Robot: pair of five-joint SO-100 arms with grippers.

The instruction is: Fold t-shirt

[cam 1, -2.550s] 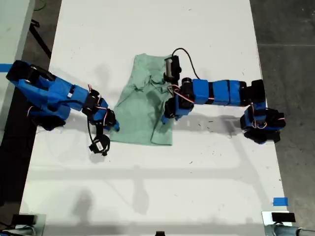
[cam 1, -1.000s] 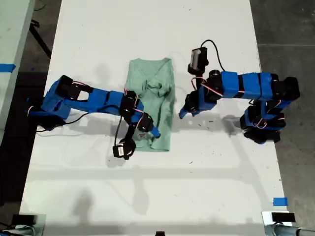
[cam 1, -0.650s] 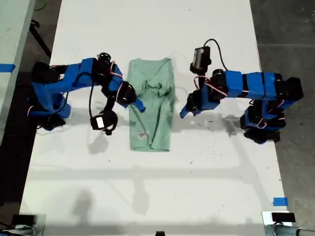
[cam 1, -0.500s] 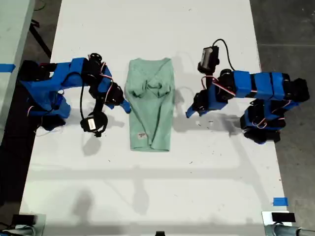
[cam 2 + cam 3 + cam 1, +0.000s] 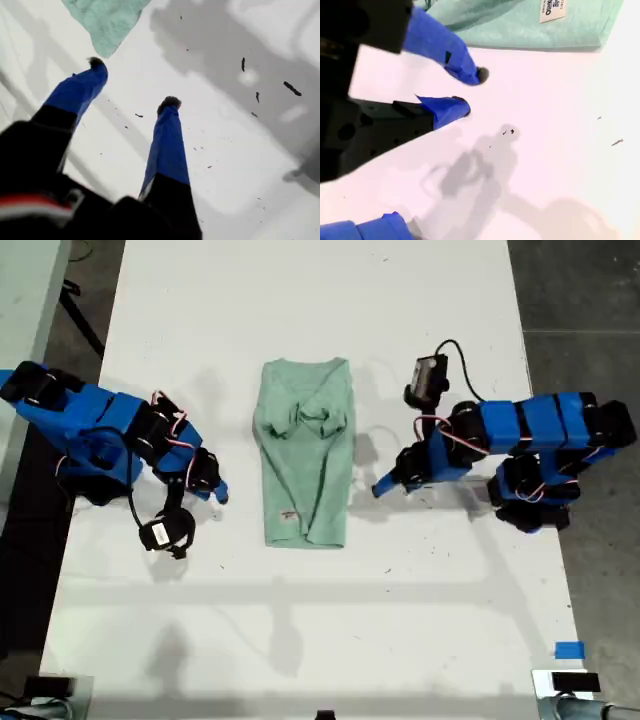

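The plain pale mint-green soft cloth t-shirt (image 5: 305, 460) lies flat on the white table (image 5: 300, 630), folded into a narrow upright strip near the table's middle in the exterior view, with a bunched knot of cloth in its upper half and a small white printed label (image 5: 287, 517) near its lower edge. My first gripper (image 5: 383, 487) is on the exterior view's right, low over the bare table just beside the shirt's edge and not touching it. In the first wrist view its blue fingers (image 5: 167, 145) are spread wide with only speckled white table between them, and a corner of the shirt (image 5: 105, 20) lies beyond the tips. My second gripper (image 5: 218, 492) is on the exterior view's left, near the shirt but apart from it. In the second wrist view its jaws are parted by a narrow gap and hold nothing, with the shirt's labelled edge (image 5: 520, 25) just ahead.
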